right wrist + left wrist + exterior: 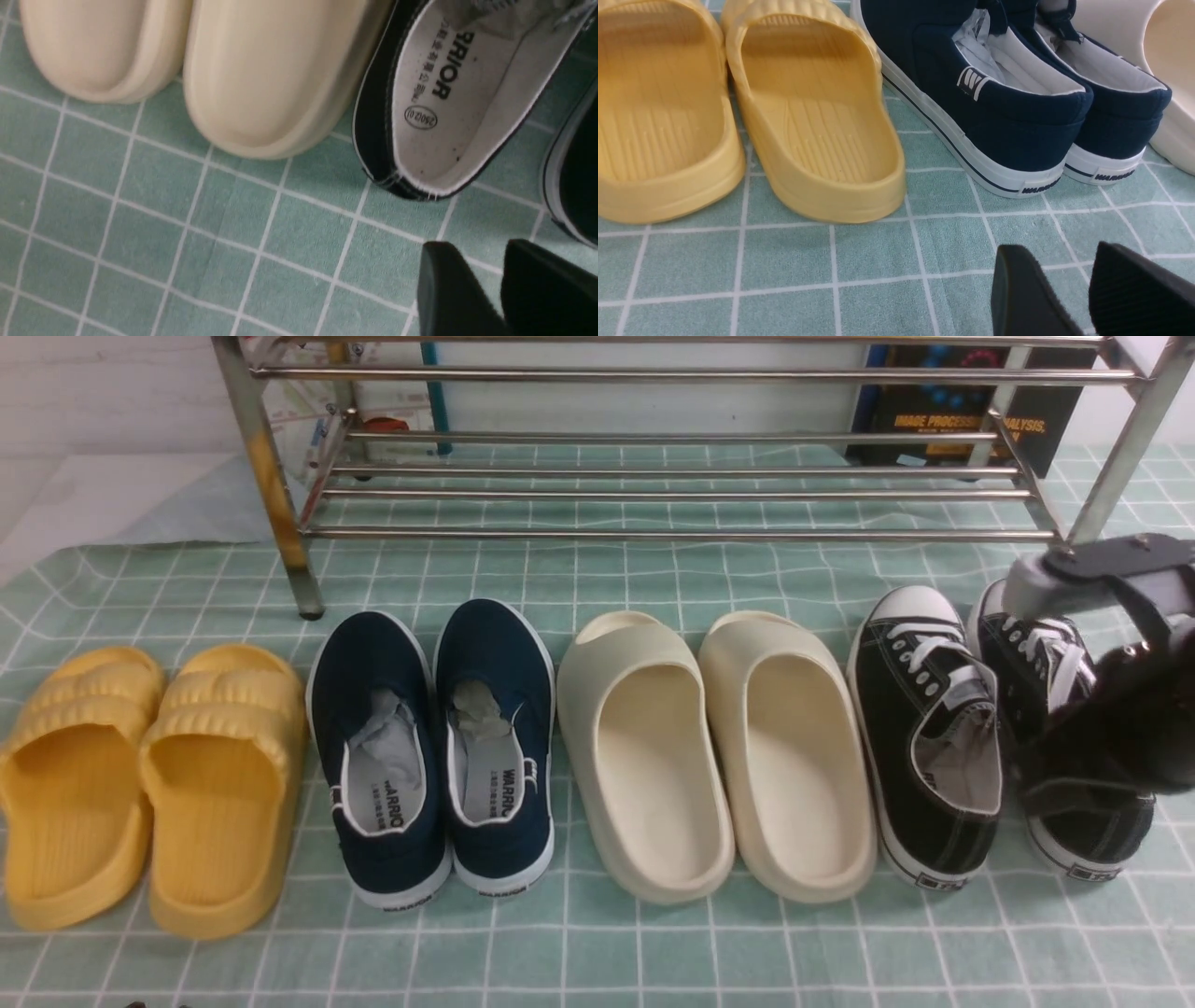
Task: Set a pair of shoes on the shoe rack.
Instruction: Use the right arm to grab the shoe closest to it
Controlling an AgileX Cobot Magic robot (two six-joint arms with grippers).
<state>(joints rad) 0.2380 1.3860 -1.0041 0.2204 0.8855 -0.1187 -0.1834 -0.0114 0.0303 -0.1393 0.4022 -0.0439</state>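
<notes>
Here, four pairs stand in a row on the desk's green checked cloth, heels toward the robot, toes toward the shoe rack. At the far left sit the yellow slides, touching side by side. The left hand is over bare cloth on the near side of their heels and those of the navy slip-ons; its two black fingers stand a little apart with only cloth showing between them, holding nothing. The slip-ons come next, crumpled grey paper stuffed inside. In the middle lie the cream slides, pressed together. Right of them stands the left black sneaker, flat on the cloth, white toe cap forward, and just beside it the right black sneaker, its heel half hidden by the blurred dark right arm that reaches over it. Both sneakers are on the desk in front of the rack, not on it. The right hand, seen from its wrist, hangs above the cloth just behind the left sneaker's heel; its fingers are parted by a narrow gap and grip nothing. Behind the row, the steel rack spans most of the width, its left front leg rust-stained. A dark book leans behind it at the right.
</notes>
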